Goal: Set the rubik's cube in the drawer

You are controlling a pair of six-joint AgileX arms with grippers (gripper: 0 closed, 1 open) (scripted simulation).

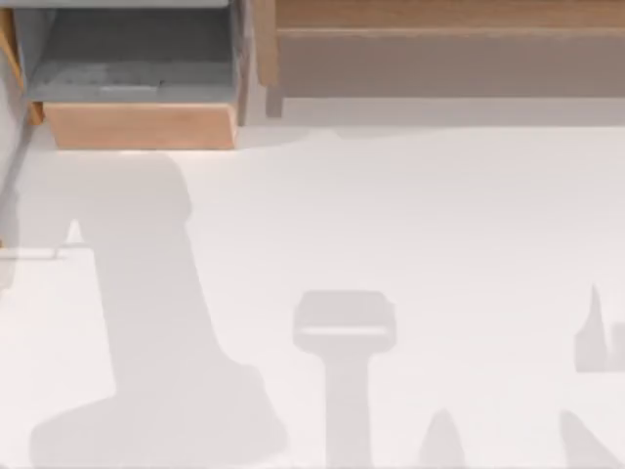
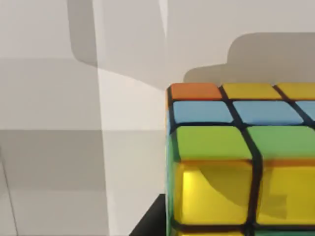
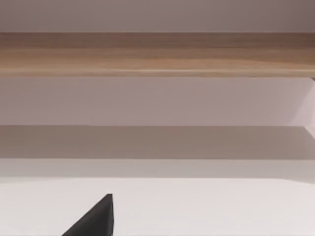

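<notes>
The drawer [image 1: 142, 125] stands open at the table's [image 1: 410, 225] far left, grey inside exposed, beside the long wooden shelf [image 1: 439, 49]. The rubik's cube [image 2: 236, 162] sits very close in the left wrist view, above the white surface. Whether either gripper's jaws are apart or together cannot be told.
</notes>
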